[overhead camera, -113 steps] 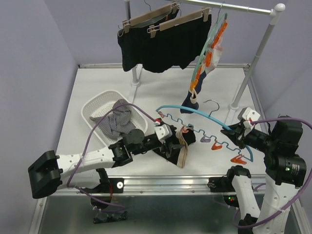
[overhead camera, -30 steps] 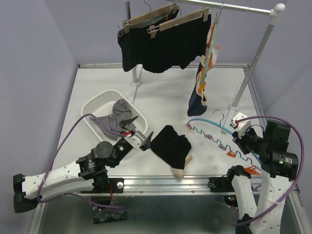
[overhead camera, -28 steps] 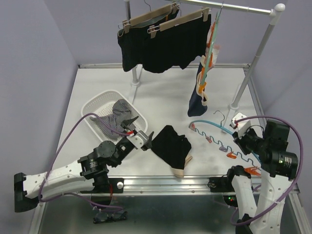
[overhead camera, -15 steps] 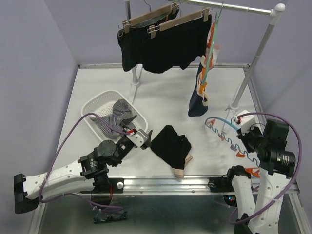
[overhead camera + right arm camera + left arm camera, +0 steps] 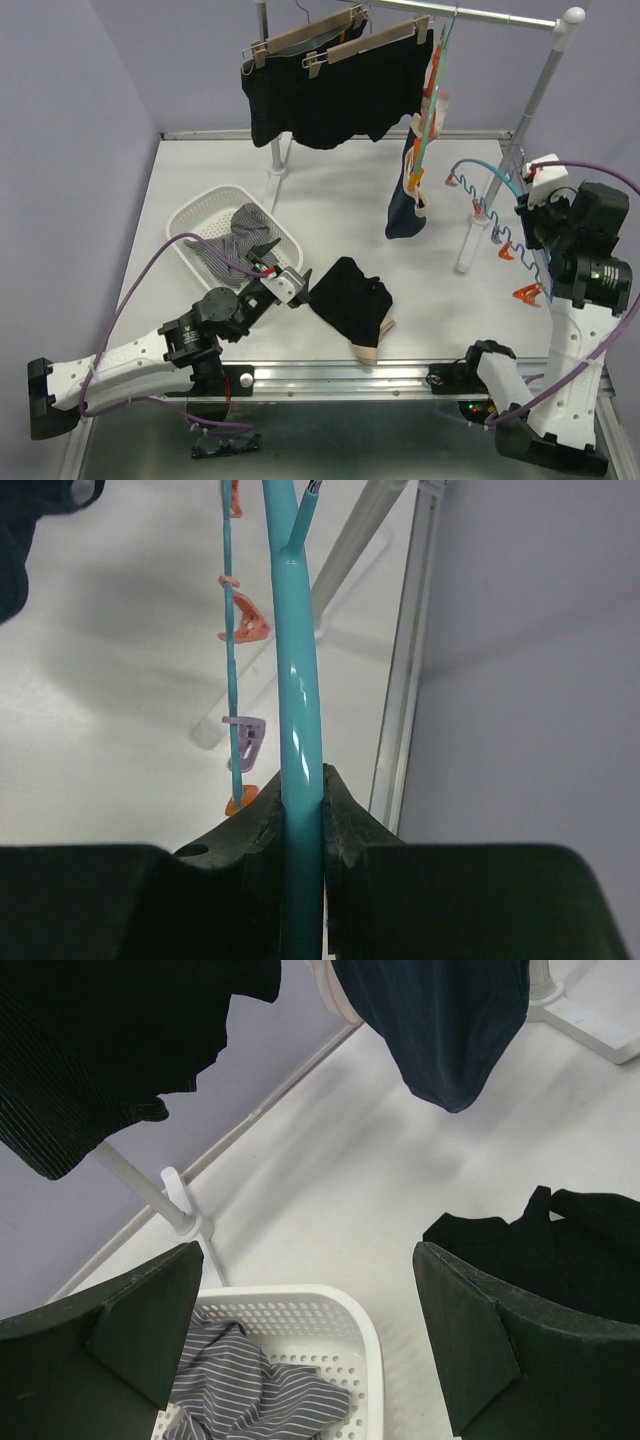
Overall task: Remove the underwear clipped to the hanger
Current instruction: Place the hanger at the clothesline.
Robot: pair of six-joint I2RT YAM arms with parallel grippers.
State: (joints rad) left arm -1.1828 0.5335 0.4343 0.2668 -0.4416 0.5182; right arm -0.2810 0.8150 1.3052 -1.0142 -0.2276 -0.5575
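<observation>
Right jaws clamped on teal plastic clip hanger (image 5: 300, 730), high beside white rack post (image 5: 535, 80); left jaws wide apart above white desk (image 5: 330, 190), near crumpled black cloth underwear (image 5: 347, 297); grey-striped piece (image 5: 240, 245) in white perforated basket (image 5: 205, 212).

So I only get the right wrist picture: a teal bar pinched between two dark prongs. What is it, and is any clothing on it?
Observer: From above, it is a teal clip hanger with a wavy row of pegs, held up by the right pincer; no garment is on it.
Operator: And the other arm?
Observer: The left pincer is open and empty, next to a black garment lying on the table.
Operator: Anything left hanging?
Observer: Black shorts and a navy piece hang from the rail.
</observation>
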